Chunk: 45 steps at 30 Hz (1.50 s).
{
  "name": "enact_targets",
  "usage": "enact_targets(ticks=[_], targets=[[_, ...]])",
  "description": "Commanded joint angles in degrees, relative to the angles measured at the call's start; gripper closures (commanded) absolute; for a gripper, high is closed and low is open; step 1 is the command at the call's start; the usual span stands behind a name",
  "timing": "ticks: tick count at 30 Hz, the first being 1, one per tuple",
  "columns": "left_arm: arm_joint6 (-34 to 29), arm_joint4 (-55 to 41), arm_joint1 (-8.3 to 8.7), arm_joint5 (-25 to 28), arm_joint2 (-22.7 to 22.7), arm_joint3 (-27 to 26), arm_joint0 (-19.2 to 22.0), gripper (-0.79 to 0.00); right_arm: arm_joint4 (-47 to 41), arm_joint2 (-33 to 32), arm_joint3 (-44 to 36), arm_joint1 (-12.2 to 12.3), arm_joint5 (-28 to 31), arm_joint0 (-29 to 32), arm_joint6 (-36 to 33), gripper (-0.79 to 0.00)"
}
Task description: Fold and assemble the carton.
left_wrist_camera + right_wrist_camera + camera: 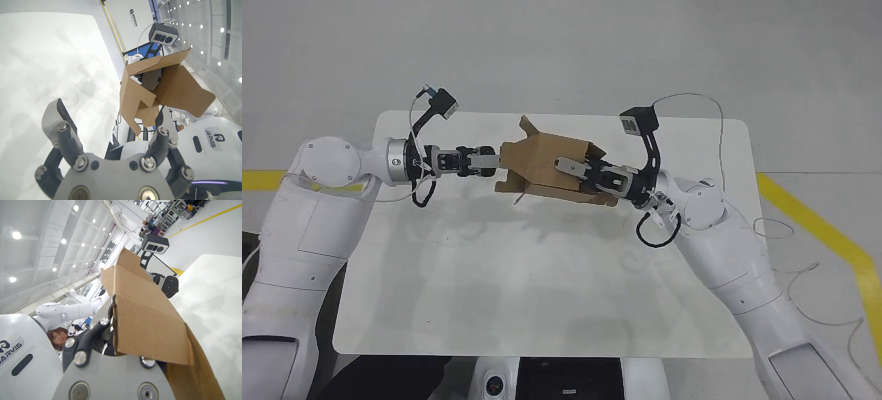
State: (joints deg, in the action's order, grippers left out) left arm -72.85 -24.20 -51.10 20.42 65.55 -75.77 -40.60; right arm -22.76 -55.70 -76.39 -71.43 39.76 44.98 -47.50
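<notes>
Evidently the right pincer [570, 166] clamps the carton [542, 155] above the desk [542, 290] so the left pincer [110, 108], spread apart, can fold flaps.

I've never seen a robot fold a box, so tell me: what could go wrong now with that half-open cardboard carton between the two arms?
1. The carton seems to hang from the right gripper alone, pinched on one wall; the thin card could bend or slip out.
2. The left gripper is open beside loose flaps; closing, it might catch the wrong flap or crumple it.
</notes>
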Motion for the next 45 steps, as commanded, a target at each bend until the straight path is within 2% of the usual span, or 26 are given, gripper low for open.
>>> enact_targets(ticks=[1, 12, 25, 45], targets=[[0.2, 0.8, 0.04, 0.2, 0.0, 0.2, -0.1, -0.785, 0.1, -0.5, -0.3, 0.1, 0.0, 0.1, 0.1, 0.000], [3.6, 8.5, -0.22, 0.5, -1.9, -0.3, -0.2, -0.785, 0.3, -0.8, -1.5, -0.1, -0.1, 0.6, -0.1, 0.000], [1.9, 6.8, -0.25, 0.7, -1.8, -1.9, -0.3, -0.785, -0.4, 1.7, -0.2, -1.1, -0.2, -0.4, -1.3, 0.000], [1.7, 6.4, -0.36, 0.5, -1.7, -1.6, 0.0, -0.785, -3.4, 4.3, 1.8, -2.4, 0.3, -2.4, -6.7, 0.000]])
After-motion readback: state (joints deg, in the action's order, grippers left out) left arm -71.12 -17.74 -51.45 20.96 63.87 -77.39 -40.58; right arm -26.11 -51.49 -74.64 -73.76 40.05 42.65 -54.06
